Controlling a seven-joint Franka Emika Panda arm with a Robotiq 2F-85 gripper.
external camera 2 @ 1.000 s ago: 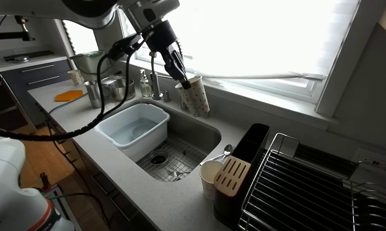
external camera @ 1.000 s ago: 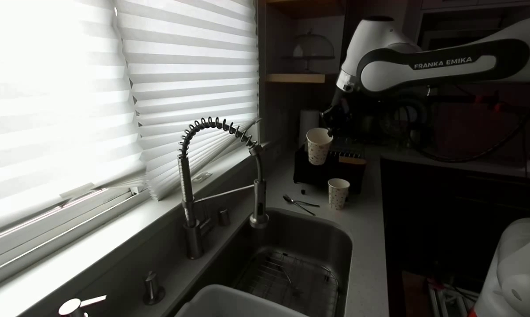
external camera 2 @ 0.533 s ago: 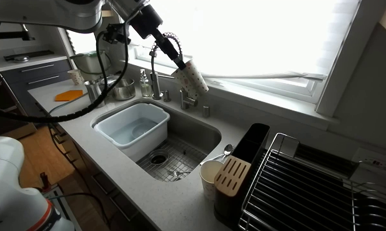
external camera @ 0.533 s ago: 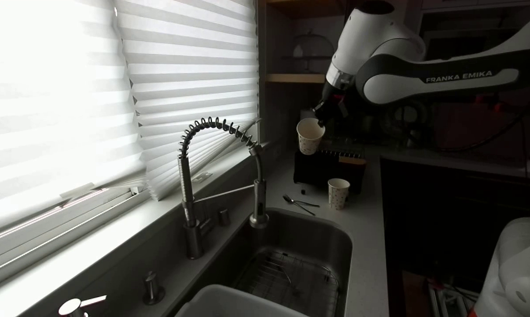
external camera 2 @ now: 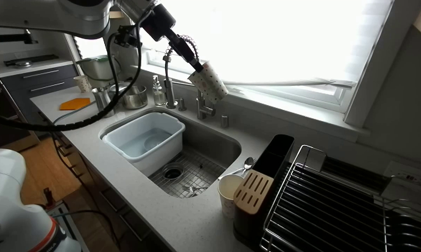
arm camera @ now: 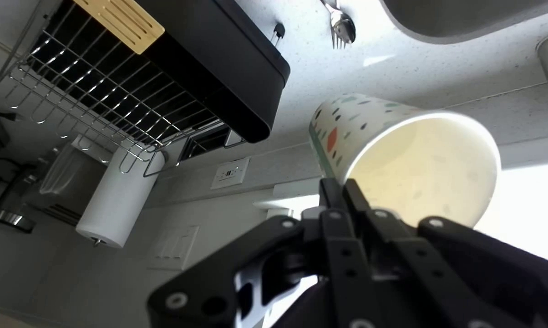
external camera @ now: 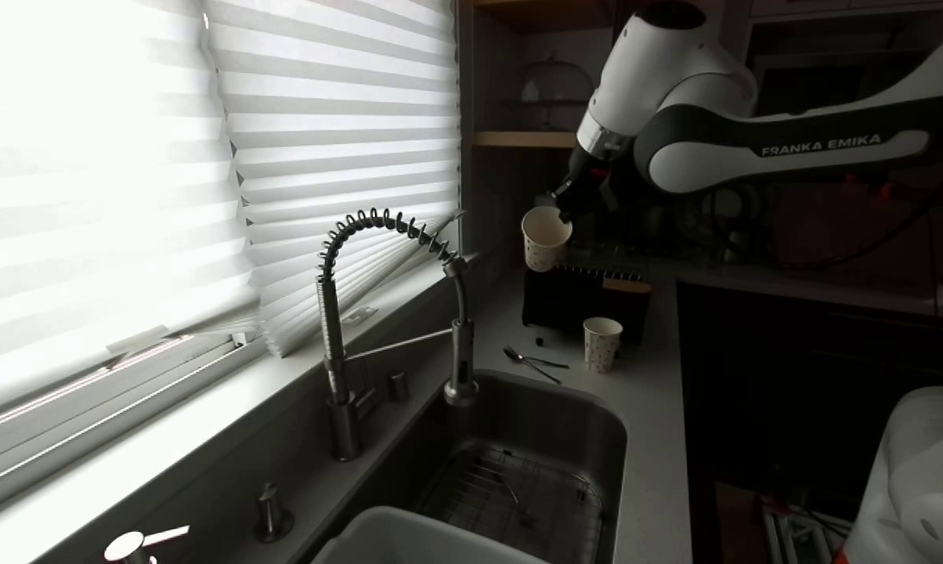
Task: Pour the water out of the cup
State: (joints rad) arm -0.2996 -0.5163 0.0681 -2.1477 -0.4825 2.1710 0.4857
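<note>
A white paper cup with coloured specks [external camera 2: 210,84] hangs in the air, tilted well over, its mouth towards the gripper side. In an exterior view the mouth of this cup [external camera: 544,241] faces the camera. My gripper [arm camera: 340,181] is shut on the cup's rim, one finger outside the wall and the other inside. The wrist view looks into the pale cream inside of the cup [arm camera: 424,168]; its bottom is partly out of sight. The water is hidden or too faint to make out, and no stream shows. A similar cup [external camera 2: 228,196] stands upright on the counter.
Below lies the steel sink [external camera: 608,423] with a white tub [external camera 2: 165,157] in it. A tall spring faucet [external camera: 330,329] rises beside the window blind [external camera: 346,117]. Near the counter cup are a black utensil holder [external camera 2: 280,150], a wire rack [external camera 2: 322,196] and a spoon [external camera 2: 249,162].
My gripper has lifted the cup and carried it towards the window wall. The cup leans further over than a second ago; over the last half second it has moved only slightly.
</note>
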